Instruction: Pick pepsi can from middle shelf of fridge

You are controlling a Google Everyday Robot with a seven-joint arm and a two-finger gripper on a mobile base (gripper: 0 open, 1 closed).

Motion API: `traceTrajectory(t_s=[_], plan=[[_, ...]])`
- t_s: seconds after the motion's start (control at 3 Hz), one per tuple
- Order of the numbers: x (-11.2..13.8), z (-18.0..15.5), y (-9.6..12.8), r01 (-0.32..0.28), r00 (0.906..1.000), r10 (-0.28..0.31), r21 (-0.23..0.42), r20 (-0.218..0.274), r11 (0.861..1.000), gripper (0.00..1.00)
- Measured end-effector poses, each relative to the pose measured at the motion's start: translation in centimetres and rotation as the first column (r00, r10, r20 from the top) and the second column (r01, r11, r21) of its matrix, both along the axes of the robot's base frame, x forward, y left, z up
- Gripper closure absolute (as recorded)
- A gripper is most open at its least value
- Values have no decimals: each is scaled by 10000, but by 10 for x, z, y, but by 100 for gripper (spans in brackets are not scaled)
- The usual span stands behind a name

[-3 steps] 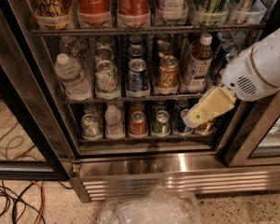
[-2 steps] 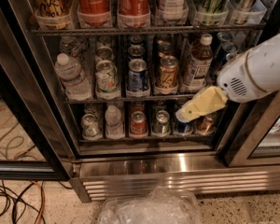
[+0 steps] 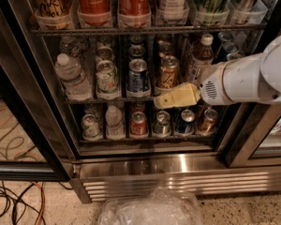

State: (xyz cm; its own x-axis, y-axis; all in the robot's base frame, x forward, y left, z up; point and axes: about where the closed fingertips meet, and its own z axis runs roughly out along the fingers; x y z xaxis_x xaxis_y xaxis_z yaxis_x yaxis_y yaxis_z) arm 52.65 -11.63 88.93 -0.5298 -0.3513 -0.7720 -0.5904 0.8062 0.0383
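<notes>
- Saw the dark blue, silver-topped aluminium pepsi can (image 3: 138,77) upright at frame centre, on the thin dark wire middle shelf (image 3: 84,101) of the black-framed, glass-doored fridge (image 3: 150,167).
- Found the cream-coloured gripper (image 3: 161,101) right of centre, just below-right of that can, pointing left from a white arm (image 3: 243,78).
- Could not tell how far it was opened.

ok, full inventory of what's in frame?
fridge: one, black frames, steel base
Coca-Cola cans: two, red, top rack
pepsi can: one, dark blue, middle shelf, centre front
golden-brown can: one, right of pepsi can
water bottle: one, clear, middle shelf left
red can: one, bottom rack centre
plastic bag: one, clear, floor
cables: several, dark and orange, floor left
gripper: one, tan, at middle shelf's front edge, below golden-brown can
arm: one, white, from right
</notes>
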Motion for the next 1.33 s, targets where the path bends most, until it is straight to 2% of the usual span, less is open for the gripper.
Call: traceTrajectory(t_s=[0.33, 0.67, 1.0, 1.33], plan=[[9, 10, -1, 221, 9987, -225, 100, 460, 9997, 0], [9, 10, -1, 220, 9987, -225, 101, 460, 9997, 0], [10, 7, 19, 111, 9972, -144, 464, 728, 9989, 0], [7, 1, 66, 184, 9940, -309, 1183, 1051, 9928, 0]])
